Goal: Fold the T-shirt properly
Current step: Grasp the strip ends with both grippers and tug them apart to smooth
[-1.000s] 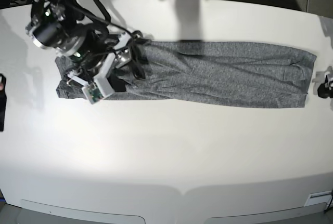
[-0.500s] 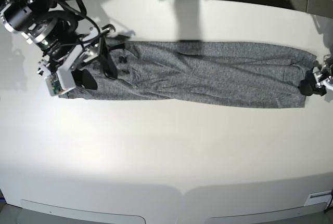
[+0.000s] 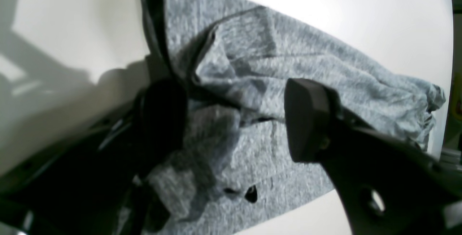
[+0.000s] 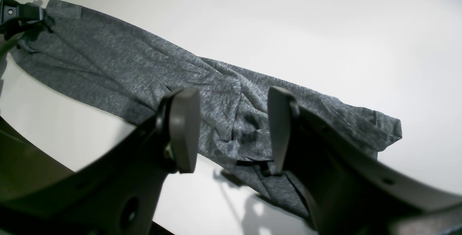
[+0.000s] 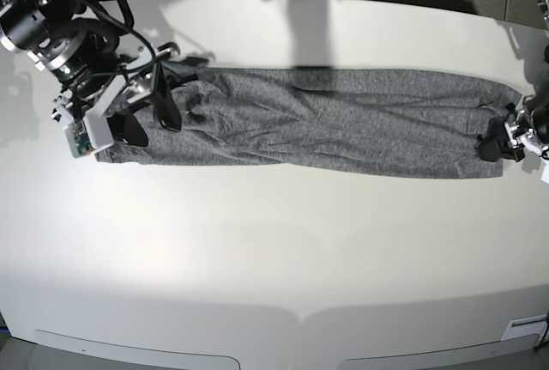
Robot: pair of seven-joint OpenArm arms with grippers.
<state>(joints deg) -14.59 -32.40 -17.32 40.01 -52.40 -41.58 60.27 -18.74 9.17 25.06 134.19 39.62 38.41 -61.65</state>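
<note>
Large heather-grey long-sleeved T-shirt [image 5: 326, 123] of thin knit already narrowed to a long band, lying across the far half of the white table [image 5: 274, 258], reaching almost to both side edges. Lengthwise folds seemingly done; crosswise folding into a compact stack not yet done. Left gripper [image 3: 234, 119] spread wide astride one end, nothing clamped. Right gripper [image 4: 232, 128] partly open above the other end, empty.
</note>
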